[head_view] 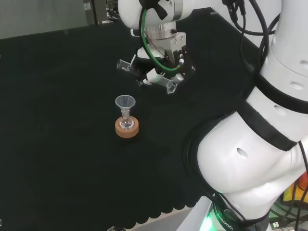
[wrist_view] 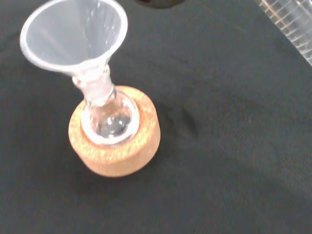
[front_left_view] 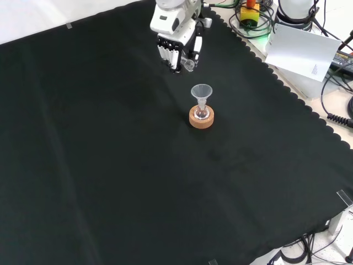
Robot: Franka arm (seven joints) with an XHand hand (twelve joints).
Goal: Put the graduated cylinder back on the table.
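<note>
1. The hand (head_view: 161, 67), black and white, hangs above the black cloth (head_view: 57, 120) with its fingers curled around the graduated cylinder (head_view: 126, 66).
2. The graduated cylinder is clear, with fine printed scale lines visible in the wrist view (wrist_view: 292, 24). In the head view it lies tilted across the hand, one end jutting out to the left and the other at the lower right. It is off the cloth.
3. A cork ring stand (head_view: 127, 127), round and grainy tan, sits on the cloth below and left of the hand in the head view.
4. A small round-bodied glass flask (wrist_view: 108, 119) rests in the ring, upright.
5. A clear conical funnel (front_left_view: 202, 91) sits in the flask neck, wide mouth up.
6. The cloth is matte, with a scalloped edge (front_left_view: 287, 91).
</note>
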